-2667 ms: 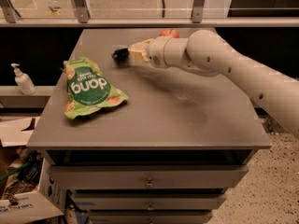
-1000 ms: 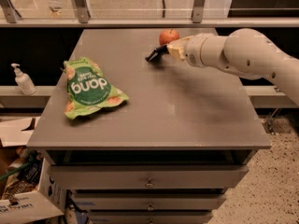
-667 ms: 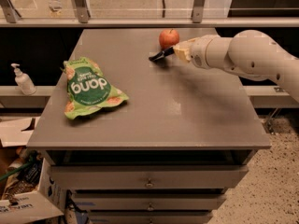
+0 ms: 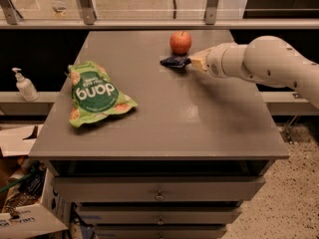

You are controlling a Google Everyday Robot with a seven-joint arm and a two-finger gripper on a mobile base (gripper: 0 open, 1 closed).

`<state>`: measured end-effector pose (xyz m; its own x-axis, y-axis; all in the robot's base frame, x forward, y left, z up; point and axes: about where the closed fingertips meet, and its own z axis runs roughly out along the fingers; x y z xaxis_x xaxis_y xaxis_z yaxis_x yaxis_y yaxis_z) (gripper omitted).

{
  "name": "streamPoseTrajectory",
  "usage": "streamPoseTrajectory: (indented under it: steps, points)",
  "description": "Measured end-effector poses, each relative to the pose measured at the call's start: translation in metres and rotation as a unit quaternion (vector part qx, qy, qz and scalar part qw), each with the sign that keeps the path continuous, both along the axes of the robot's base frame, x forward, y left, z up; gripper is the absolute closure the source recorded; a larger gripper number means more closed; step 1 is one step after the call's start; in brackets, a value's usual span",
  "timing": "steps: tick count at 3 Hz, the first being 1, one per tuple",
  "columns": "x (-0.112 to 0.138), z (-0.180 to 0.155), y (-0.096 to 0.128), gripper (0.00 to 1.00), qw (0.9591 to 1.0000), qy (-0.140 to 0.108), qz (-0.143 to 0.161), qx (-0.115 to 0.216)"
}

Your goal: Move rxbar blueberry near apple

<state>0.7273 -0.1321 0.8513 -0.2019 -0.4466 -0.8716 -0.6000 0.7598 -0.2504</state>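
My gripper (image 4: 192, 62) has its fingers pinching the rxbar blueberry (image 4: 173, 61) from the bar's 3 o'clock, just beside the apple (image 4: 180, 42) at its 7 o'clock. Placing looks nearly done to me; next I'd release gently and back away.

On my desk (image 4: 199, 133) the apple (image 4: 180, 42) sits toward the far edge, right of centre. The rxbar blueberry (image 4: 174, 61) is just in front of it and slightly to its left (whether the two touch, I cannot tell). The gripper (image 4: 195, 62) is at the bar's right end, its arm (image 4: 269, 63) reaching in from the right. The chip bag (image 4: 94, 96) lies well apart on the desk's left half. A pump bottle (image 4: 24, 86) stands on a ledge left of the desk.
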Motion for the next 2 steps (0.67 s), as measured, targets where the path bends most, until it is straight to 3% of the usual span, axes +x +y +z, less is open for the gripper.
streamPoseTrajectory:
  steps: [2]
  points:
    - [0.0152, -0.012, -0.0047, 1.0, 0.9997, 0.016, -0.01, -0.017]
